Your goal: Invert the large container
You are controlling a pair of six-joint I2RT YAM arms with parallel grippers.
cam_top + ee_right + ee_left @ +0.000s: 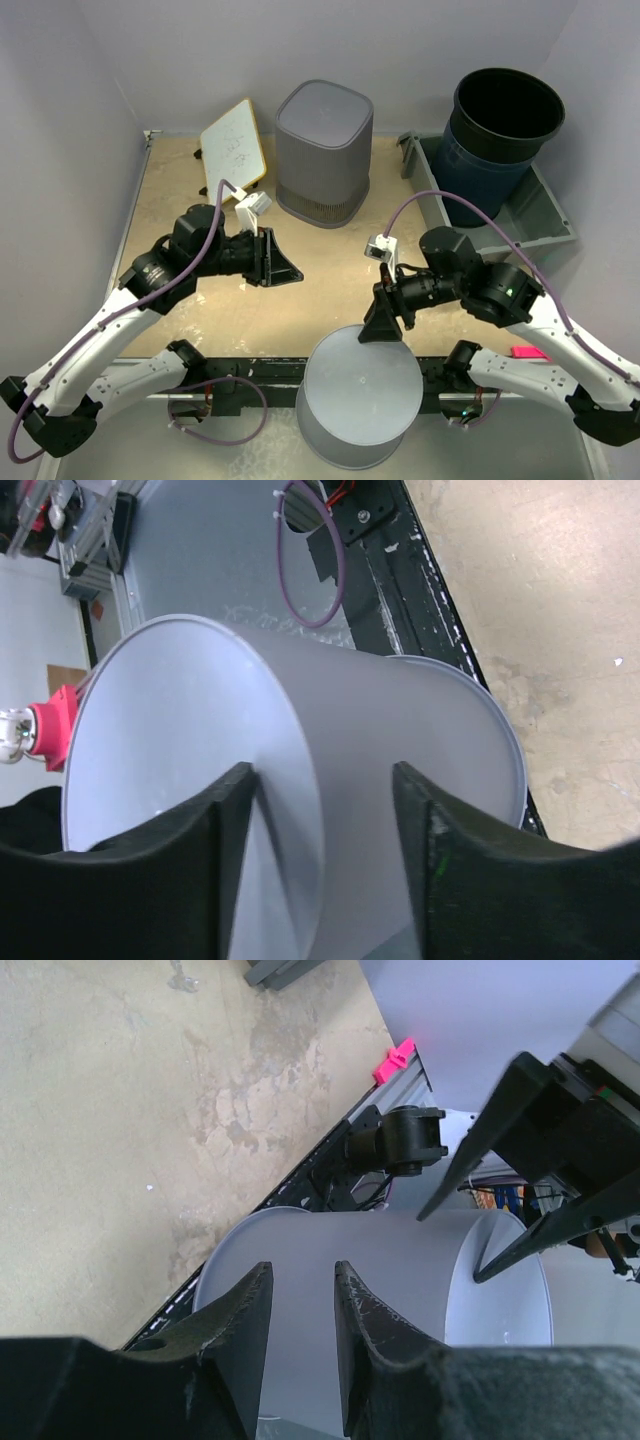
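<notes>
The large container (360,400) is a pale grey round bin at the table's near edge, between the arm bases. Its closed flat base faces up and its rim points down. My right gripper (383,325) is open at the far edge of that base. In the right wrist view the gripper (320,780) straddles the base's edge, with one finger over the flat base (180,740) and the other over the wall (400,720). My left gripper (285,262) is open and empty above the table to the left. In the left wrist view (300,1275) it points at the container (400,1280).
A darker grey square bin (323,150) stands at the back centre with a small whiteboard (233,145) to its left. A dark blue bucket (500,125) sits in a grey tray (545,225) at the back right. A pink piece (528,352) lies by the right arm.
</notes>
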